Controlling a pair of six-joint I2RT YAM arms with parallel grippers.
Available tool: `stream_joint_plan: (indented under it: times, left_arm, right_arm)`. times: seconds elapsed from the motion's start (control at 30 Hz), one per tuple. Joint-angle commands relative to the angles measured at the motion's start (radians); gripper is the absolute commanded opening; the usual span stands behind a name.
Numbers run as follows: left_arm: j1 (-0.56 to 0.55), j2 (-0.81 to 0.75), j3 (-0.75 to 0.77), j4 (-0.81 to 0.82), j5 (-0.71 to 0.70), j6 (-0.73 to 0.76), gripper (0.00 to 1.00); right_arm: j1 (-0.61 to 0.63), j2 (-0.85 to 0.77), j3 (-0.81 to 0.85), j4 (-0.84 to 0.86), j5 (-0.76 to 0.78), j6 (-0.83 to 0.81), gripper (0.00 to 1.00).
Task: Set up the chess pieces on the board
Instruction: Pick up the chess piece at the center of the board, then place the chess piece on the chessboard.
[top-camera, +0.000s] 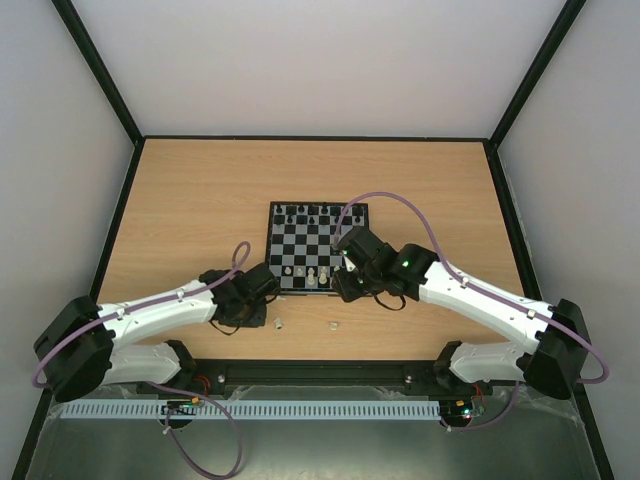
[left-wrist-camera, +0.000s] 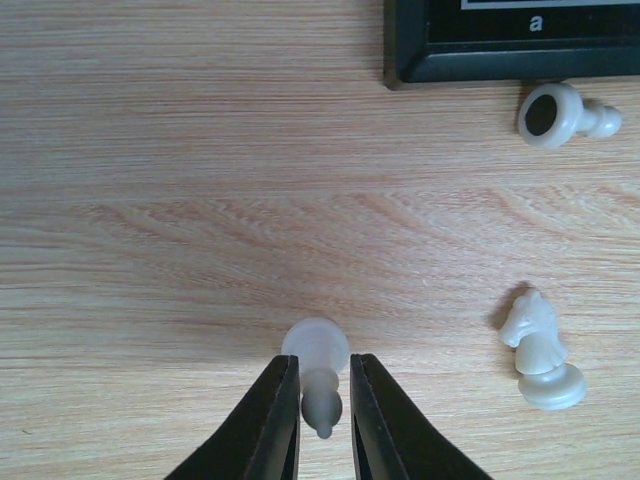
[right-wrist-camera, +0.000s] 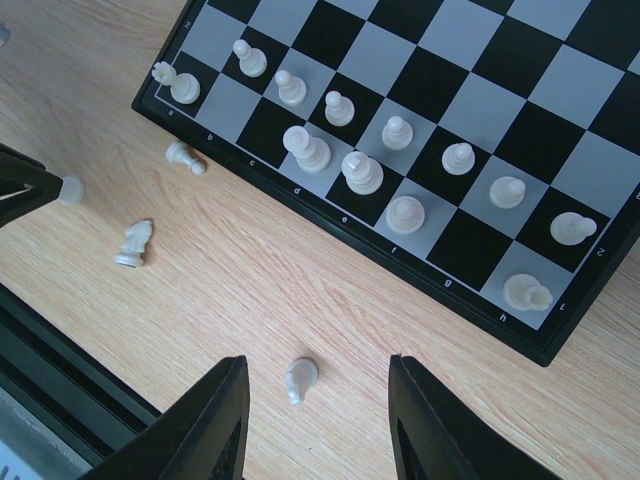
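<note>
Right wrist view: the board (right-wrist-camera: 425, 80) sits on the worktop (right-wrist-camera: 250, 300), white side mostly set. I count seven pawns (right-wrist-camera: 397, 132) in the second row and five pieces in the near row (right-wrist-camera: 362, 172), with gaps at b, c and g.

Four white pieces are off the board, all on the worktop near its corner:
- a knight (right-wrist-camera: 133, 243), lying on its side
- a small piece on its side (right-wrist-camera: 185, 157), just beside the board edge
- a piece standing under my right tool (right-wrist-camera: 300, 380)
- a bishop standing between my left tool's fingers

Black pieces (top-camera: 310, 212) line the far row in the top view.

My left tool (left-wrist-camera: 324, 362) is narrow, with one finger on each side of the bishop's neck. I can't tell if it's pinching. The bishop is upright on the wood, not lifted.

My right tool (right-wrist-camera: 315, 420) is moderately wide, holds nothing, and hovers over its standing piece.

Judgement: roughly three quarters done. The four loose pieces need placing, and the empty back-row squares and the empty pawn square at a are what's left.
</note>
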Motion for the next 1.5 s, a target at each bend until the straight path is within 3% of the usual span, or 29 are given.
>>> stream_joint_plan:
  times: [0.0,0.33,0.5,0.9,1.47]
  left_arm:
    - [0.005,-0.012,-0.021,-0.025,-0.002,-0.009,0.15]
    - [0.002,-0.014,0.015,-0.048,-0.004,0.004,0.08]
    - [0.002,0.034,0.177,-0.11,-0.046,0.057,0.07]
    - [0.002,0.323,0.534,-0.167,-0.059,0.222,0.09]
    - [0.0,0.537,0.636,-0.099,-0.052,0.287,0.09]
  right_arm:
    - [0.009,-0.017,-0.012,-0.025,0.007,-0.011,0.39]
    - [0.014,-0.023,-0.016,-0.026,0.015,-0.009,0.39]
    - [0.013,-0.028,-0.016,-0.024,0.012,-0.008,0.39]
    - [0.014,-0.029,-0.017,-0.024,0.017,-0.009,0.39]
    - [0.014,-0.028,-0.017,-0.018,0.004,-0.011,0.39]
